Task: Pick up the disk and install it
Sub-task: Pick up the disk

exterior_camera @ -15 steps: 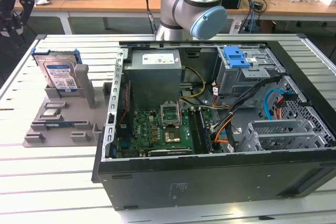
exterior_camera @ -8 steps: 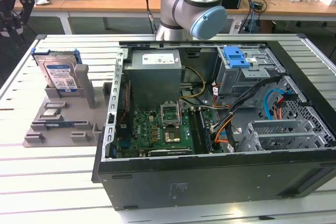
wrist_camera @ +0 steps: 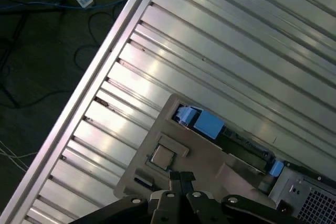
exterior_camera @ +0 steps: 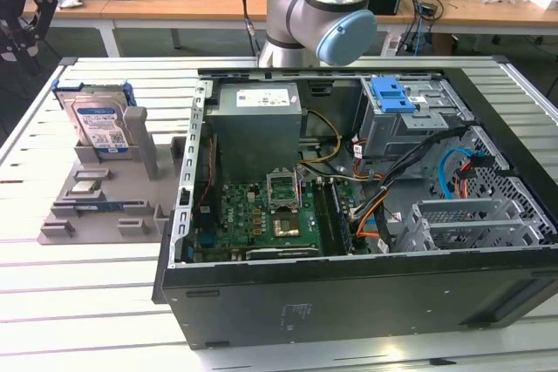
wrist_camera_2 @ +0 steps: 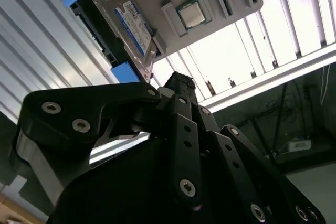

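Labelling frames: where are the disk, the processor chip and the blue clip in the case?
disk (exterior_camera: 98,126): exterior view, on its white-and-blue label.
processor chip (wrist_camera_2: 190,14): second wrist view, centre of its metal lid.
blue clip (exterior_camera: 394,95): exterior view, its flat top face.

The disk (wrist_camera: 207,124) stood on edge in a grey fixture (wrist_camera: 205,156) on the slatted table (wrist_camera: 226,40). A square chip (wrist_camera: 163,156) sat in a fixture recess near the gripper (wrist_camera: 181,178), which was apart from the disk. A computer case (wrist_camera: 310,198) lay beside the fixture.
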Available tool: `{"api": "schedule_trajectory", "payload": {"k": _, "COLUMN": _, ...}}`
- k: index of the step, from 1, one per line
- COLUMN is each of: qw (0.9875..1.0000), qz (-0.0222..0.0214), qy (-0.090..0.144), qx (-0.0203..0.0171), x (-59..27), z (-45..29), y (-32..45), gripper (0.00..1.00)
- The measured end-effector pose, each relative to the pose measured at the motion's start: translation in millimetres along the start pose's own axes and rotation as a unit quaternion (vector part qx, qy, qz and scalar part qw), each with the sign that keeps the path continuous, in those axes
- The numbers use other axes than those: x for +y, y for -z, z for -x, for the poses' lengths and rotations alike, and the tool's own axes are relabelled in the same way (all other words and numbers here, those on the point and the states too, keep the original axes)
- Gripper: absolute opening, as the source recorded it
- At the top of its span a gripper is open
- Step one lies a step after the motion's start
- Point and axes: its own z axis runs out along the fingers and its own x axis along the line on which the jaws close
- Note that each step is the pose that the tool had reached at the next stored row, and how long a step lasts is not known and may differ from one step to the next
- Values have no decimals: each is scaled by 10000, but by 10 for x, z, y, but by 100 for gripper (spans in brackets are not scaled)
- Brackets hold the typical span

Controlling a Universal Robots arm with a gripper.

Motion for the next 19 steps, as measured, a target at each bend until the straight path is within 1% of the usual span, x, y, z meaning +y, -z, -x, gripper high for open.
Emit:
{"api": "schedule_trajectory", "payload": {"k": 1, "qw": 10000, "qz": 1, "qy": 68, "qx": 2, "x": 0, "z": 0, "y": 0, "gripper": 11}}
{"api": "schedule_trajectory", "payload": {"k": 2, "qw": 9998, "qz": 5, "qy": 193, "qx": 6, "x": 0, "z": 0, "y": 0, "gripper": 11}}
{"api": "schedule_trajectory", "payload": {"k": 4, "qw": 9995, "qz": 7, "qy": 322, "qx": 11, "x": 0, "z": 0, "y": 0, "gripper": 11}}
{"api": "schedule_trajectory", "payload": {"k": 6, "qw": 9987, "qz": 12, "qy": 517, "qx": 17, "x": 0, "z": 0, "y": 0, "gripper": 11}}
{"api": "schedule_trajectory", "payload": {"k": 8, "qw": 9975, "qz": 16, "qy": 710, "qx": 24, "x": 0, "z": 0, "y": 0, "gripper": 11}}
{"api": "schedule_trajectory", "payload": {"k": 9, "qw": 9969, "qz": 18, "qy": 789, "qx": 27, "x": 0, "z": 0, "y": 0, "gripper": 11}}
{"api": "schedule_trajectory", "payload": {"k": 11, "qw": 9961, "qz": 20, "qy": 884, "qx": 30, "x": 0, "z": 0, "y": 0, "gripper": 11}}
{"api": "schedule_trajectory", "payload": {"k": 16, "qw": 9923, "qz": 28, "qy": 1239, "qx": 42, "x": 0, "z": 0, "y": 0, "gripper": 11}}
{"api": "schedule_trajectory", "payload": {"k": 17, "qw": 9906, "qz": 31, "qy": 1368, "qx": 46, "x": 0, "z": 0, "y": 0, "gripper": 11}}
{"api": "schedule_trajectory", "payload": {"k": 18, "qw": 9896, "qz": 33, "qy": 1436, "qx": 48, "x": 0, "z": 0, "y": 0, "gripper": 11}}
{"api": "schedule_trajectory", "payload": {"k": 19, "qw": 9890, "qz": 34, "qy": 1479, "qx": 50, "x": 0, "z": 0, "y": 0, "gripper": 11}}
